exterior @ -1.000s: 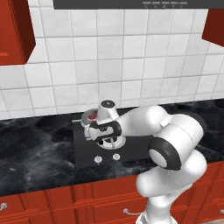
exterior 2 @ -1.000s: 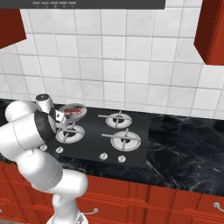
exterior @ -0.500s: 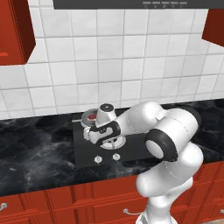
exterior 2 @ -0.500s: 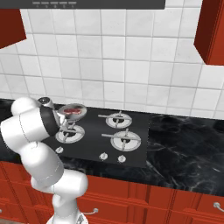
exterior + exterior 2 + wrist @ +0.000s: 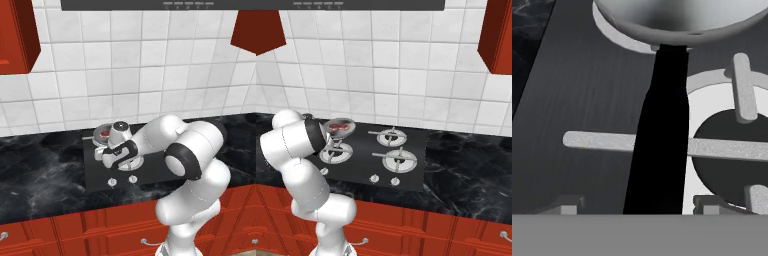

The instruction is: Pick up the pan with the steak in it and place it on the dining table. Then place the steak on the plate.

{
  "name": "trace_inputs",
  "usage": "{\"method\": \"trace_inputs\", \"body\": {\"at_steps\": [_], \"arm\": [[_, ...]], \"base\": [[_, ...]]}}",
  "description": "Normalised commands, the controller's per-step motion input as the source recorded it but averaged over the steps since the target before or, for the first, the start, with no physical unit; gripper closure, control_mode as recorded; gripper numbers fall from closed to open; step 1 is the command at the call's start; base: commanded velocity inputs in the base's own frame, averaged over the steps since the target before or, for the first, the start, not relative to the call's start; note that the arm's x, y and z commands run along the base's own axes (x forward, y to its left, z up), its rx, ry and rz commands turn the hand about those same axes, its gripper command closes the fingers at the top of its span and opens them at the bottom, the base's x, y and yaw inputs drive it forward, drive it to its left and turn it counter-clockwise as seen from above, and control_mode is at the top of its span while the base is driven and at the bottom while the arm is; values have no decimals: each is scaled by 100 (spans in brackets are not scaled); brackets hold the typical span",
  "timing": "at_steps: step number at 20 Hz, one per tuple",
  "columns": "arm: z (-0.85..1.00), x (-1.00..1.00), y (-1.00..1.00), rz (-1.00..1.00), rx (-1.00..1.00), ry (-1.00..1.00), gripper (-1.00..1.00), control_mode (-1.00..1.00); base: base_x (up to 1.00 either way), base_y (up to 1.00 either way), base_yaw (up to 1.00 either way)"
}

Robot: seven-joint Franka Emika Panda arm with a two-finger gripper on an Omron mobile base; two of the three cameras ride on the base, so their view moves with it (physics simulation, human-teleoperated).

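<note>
I have the black marble tabletop over the red cabinets in front of me, and set into it the flat black stove with its grey ring burners. On the back-left burner sits the shallow round grey metal pan, level, and inside it lies the small red steak with white marbling.

From the hand view I look straight along the pan's short black handle, which runs from the bottom edge up to the grey bowl. The hand straddles that handle: one grey fingertip shows on each side of it at the bottom, each with a gap to the handle. So the hand is spread around the handle and not pinching it yet, as far as I can tell.

My judgement on handling: the pan is rigid metal and likely fairly heavy, with its weight well out from the handle, so it will want to droop and twist once lifted. I would take the handle close to the bowl, squarely across its width, and hold firmly. The steak is soft, loose and probably slick, so any tilt could slide it toward the rim; the pan should stay level while carried.
</note>
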Motion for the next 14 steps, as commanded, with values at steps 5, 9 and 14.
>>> {"method": "trace_inputs", "body": {"at_steps": [5,9,14], "arm": [[6,0,0,0,0,-1,100,-100],[38,0,1,-2,0,-9,100,-100],[57,-5,0,-1,0,-14,100,-100]], "base": [[0,0,0],[0,0,0],[0,0,0]]}}
